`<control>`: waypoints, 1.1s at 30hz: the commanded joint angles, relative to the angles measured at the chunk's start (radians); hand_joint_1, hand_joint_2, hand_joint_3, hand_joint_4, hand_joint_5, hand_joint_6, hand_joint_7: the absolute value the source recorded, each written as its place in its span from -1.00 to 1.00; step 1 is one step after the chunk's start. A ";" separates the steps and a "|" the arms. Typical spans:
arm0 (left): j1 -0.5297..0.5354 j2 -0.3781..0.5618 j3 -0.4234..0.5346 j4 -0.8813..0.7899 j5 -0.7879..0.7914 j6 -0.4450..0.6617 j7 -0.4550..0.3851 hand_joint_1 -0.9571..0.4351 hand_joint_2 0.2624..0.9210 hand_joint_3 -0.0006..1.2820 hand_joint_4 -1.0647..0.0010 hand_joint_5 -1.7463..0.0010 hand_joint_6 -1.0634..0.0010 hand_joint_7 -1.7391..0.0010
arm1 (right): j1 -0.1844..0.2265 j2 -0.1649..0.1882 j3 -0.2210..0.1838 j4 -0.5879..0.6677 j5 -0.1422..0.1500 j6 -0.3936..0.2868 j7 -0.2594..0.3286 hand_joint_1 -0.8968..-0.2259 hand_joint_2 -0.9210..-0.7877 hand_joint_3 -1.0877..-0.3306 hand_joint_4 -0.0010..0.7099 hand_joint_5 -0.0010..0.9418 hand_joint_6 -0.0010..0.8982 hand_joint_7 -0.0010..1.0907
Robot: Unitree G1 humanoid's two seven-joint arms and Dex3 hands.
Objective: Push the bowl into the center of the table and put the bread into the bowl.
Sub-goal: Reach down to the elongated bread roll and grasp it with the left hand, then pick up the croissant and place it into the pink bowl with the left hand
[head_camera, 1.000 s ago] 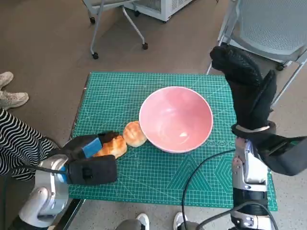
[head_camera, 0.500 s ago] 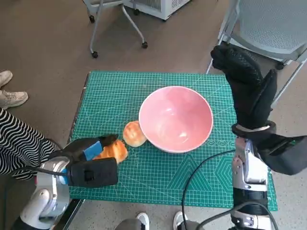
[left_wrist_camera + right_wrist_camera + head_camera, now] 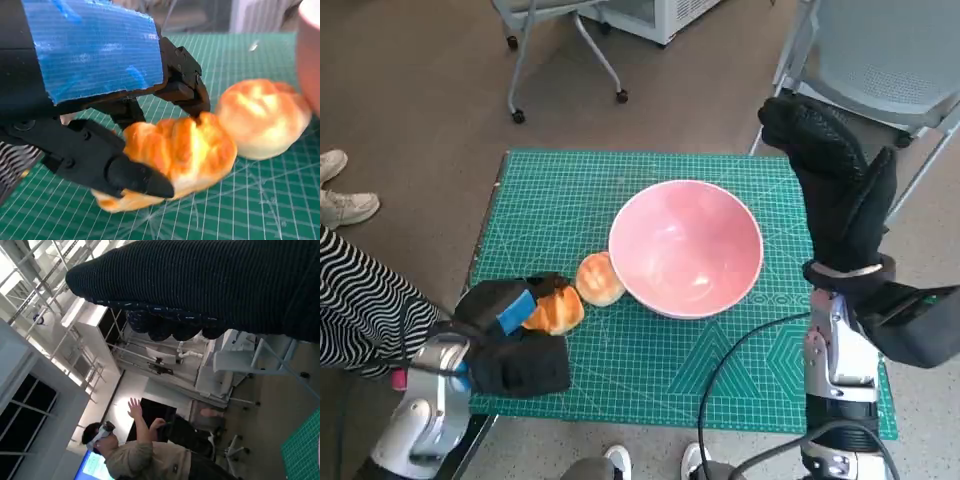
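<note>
Seemingly the riskiest thing now is the grasp on the elongated golden-brown bread roll [image 3: 552, 310]: from the head view, the left hand [image 3: 510, 335], black with blue tape over its back, closes around the roll near the front left part of the counter [image 3: 650, 375], a small table covered by a green gridded cutting mat, while a second, rounder pale bun [image 3: 601, 279] lies just beside it, touching or nearly touching the wide glossy pink bowl [image 3: 686, 247], which sits roughly at the mat's middle. The right hand [image 3: 833, 180], in its black knitted glove, is raised well above the counter's right edge, holding nothing, fingers extended together. In the left wrist view, the black fingers [image 3: 135, 177] pinch the soft roll [image 3: 172, 157] from both sides; the hold looks shallow and near one end, so the bread could tilt, tear or slip out on lifting, and a careless sweep could knock the round bun [image 3: 262, 117] or shove the bowl off centre. The right wrist view shows only the glove [image 3: 210, 287] as a dark band, with a person beyond; its fingers grasp nothing.
</note>
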 commanded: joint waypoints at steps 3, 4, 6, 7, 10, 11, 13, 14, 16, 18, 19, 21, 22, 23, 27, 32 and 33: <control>0.016 0.006 0.038 0.025 -0.026 -0.049 0.014 0.38 0.20 -0.10 -0.27 -0.47 -0.07 -0.48 | 0.024 0.002 0.002 0.007 -0.001 0.014 -0.001 -0.35 -1.00 0.12 -0.51 -1.00 -0.99 0.18; 0.015 0.006 0.043 0.026 -0.030 -0.054 0.011 0.38 0.22 -0.12 -0.27 -0.47 -0.06 -0.48 | 0.024 0.001 0.002 0.007 -0.001 0.014 -0.001 -0.35 -1.00 0.12 -0.51 -1.00 -0.99 0.18; 0.012 0.005 0.052 0.031 -0.039 -0.062 0.007 0.38 0.29 -0.18 -0.27 -0.46 -0.06 -0.47 | 0.024 0.001 0.001 0.009 -0.001 0.014 -0.001 -0.35 -1.00 0.12 -0.51 -1.00 -0.99 0.18; 0.010 0.005 0.056 0.033 -0.044 -0.064 0.005 0.38 0.32 -0.20 -0.27 -0.46 -0.06 -0.46 | 0.024 0.000 0.001 0.009 -0.002 0.015 -0.001 -0.35 -1.00 0.12 -0.51 -1.00 -0.99 0.18; 0.005 0.006 0.070 0.030 -0.058 -0.068 -0.002 0.38 0.43 -0.33 -0.30 -0.42 -0.08 -0.42 | 0.023 -0.001 0.000 0.009 -0.001 0.016 -0.001 -0.35 -1.00 0.13 -0.51 -1.00 -0.99 0.18; 0.002 0.005 0.076 0.026 -0.064 -0.069 -0.005 0.38 0.47 -0.36 -0.31 -0.41 -0.09 -0.41 | 0.023 -0.002 -0.001 0.010 0.000 0.016 0.000 -0.35 -1.00 0.13 -0.51 -1.00 -0.99 0.18; -0.003 0.006 0.087 0.020 -0.073 -0.071 -0.010 0.38 0.50 -0.40 -0.32 -0.40 -0.10 -0.40 | 0.022 -0.004 -0.002 0.010 0.001 0.017 0.000 -0.35 -1.00 0.13 -0.51 -1.00 -0.99 0.18; -0.006 0.006 0.092 0.017 -0.078 -0.072 -0.013 0.38 0.51 -0.41 -0.32 -0.40 -0.10 -0.40 | 0.022 -0.004 -0.002 0.010 0.001 0.017 0.001 -0.35 -1.00 0.13 -0.51 -1.00 -0.99 0.18; -0.017 0.008 0.110 -0.001 -0.093 -0.070 -0.022 0.38 0.52 -0.42 -0.32 -0.40 -0.10 -0.40 | 0.021 -0.006 -0.003 0.011 0.002 0.018 0.001 -0.34 -1.00 0.13 -0.51 -1.00 -0.99 0.18; -0.032 0.011 0.135 -0.028 -0.115 -0.066 -0.034 0.38 0.59 -0.50 -0.33 -0.39 -0.12 -0.37 | 0.020 -0.007 -0.005 0.010 0.003 0.019 0.001 -0.34 -1.00 0.13 -0.51 -1.00 -0.99 0.18; -0.037 0.012 0.145 -0.039 -0.122 -0.065 -0.039 0.38 0.62 -0.53 -0.34 -0.38 -0.13 -0.36 | 0.020 -0.008 -0.006 0.010 0.004 0.019 0.001 -0.34 -1.00 0.13 -0.51 -1.00 -0.99 0.18; -0.056 0.012 0.169 -0.077 -0.135 -0.051 -0.056 0.38 0.66 -0.57 -0.35 -0.37 -0.14 -0.35 | 0.020 -0.009 -0.008 0.009 0.006 0.019 0.001 -0.34 -1.00 0.13 -0.51 -1.00 -0.99 0.18; -0.060 0.011 0.175 -0.087 -0.137 -0.047 -0.061 0.38 0.70 -0.61 -0.36 -0.36 -0.14 -0.34 | 0.020 -0.009 -0.009 0.010 0.006 0.019 0.002 -0.34 -1.00 0.13 -0.50 -1.00 -0.98 0.18; -0.070 0.010 0.184 -0.108 -0.140 -0.037 -0.070 0.38 0.72 -0.64 -0.36 -0.35 -0.14 -0.34 | 0.019 -0.010 -0.010 0.010 0.007 0.019 0.002 -0.34 -1.00 0.13 -0.50 -1.00 -0.98 0.18; -0.123 -0.001 0.215 -0.181 -0.145 0.009 -0.100 0.38 0.75 -0.69 -0.41 -0.30 -0.17 -0.34 | 0.018 -0.011 -0.013 0.012 0.009 0.017 0.005 -0.34 -1.00 0.13 -0.50 -1.00 -0.98 0.18; -0.220 -0.020 0.233 -0.259 -0.138 0.061 -0.116 0.38 0.82 -0.82 -0.51 -0.22 -0.25 -0.28 | 0.017 -0.010 -0.016 0.012 0.018 0.017 0.010 -0.32 -1.00 0.13 -0.50 -0.99 -0.97 0.18; -0.239 -0.024 0.233 -0.270 -0.136 0.070 -0.118 0.38 0.82 -0.84 -0.52 -0.21 -0.27 -0.27 | 0.017 -0.010 -0.017 0.011 0.019 0.017 0.011 -0.31 -1.00 0.13 -0.50 -0.99 -0.97 0.17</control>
